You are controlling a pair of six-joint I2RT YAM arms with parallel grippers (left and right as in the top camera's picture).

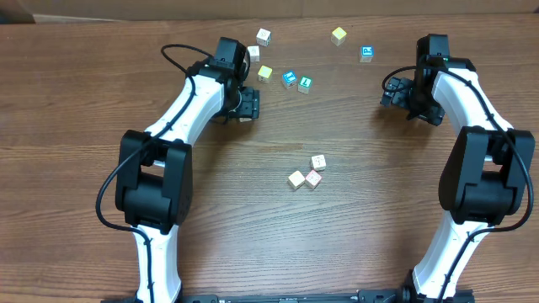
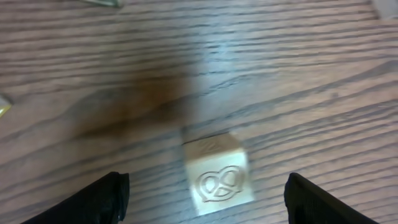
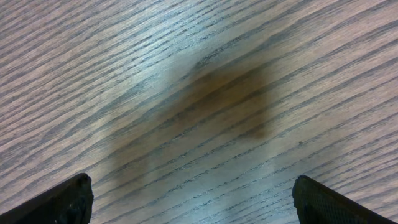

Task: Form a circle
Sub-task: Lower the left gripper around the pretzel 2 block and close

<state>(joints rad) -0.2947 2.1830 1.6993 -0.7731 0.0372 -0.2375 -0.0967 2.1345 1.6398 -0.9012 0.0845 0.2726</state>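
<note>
- Pale cube clump [image 1: 309, 173]: 3 small cubes mid-surface, between the 2 arms, a bit nearer the robot's base than the other cubes. Two sit side by side, touching; the 3rd is just behind the right one. One face looks pinkish; prints too small to read.
- Pretzel cube [image 2: 217, 177]: cream, pretzel shape on its front face, flat on the wood surface [image 1: 101, 101], well apart from the clump.
- Left claw [image 2: 206, 199]: released, one finger each side of the pretzel cube w/ a gap on both sides, not touching it. Overhead, left claw [image 1: 245, 104] is a little left of centre.
- Right claw [image 3: 193, 200]: released, fingers wide, only bare wood between them. Overhead, right claw [image 1: 396, 91] is at the far right, well apart from every cube.
- Far edge, loose cubes: two white cubes [image 1: 264, 36] near the left arm's wrist, a yellow cube [image 1: 265, 73] just beside it, two teal cubes [image 1: 296, 81] close together, another yellow one [image 1: 338, 35], a blue cube [image 1: 366, 53].
</note>
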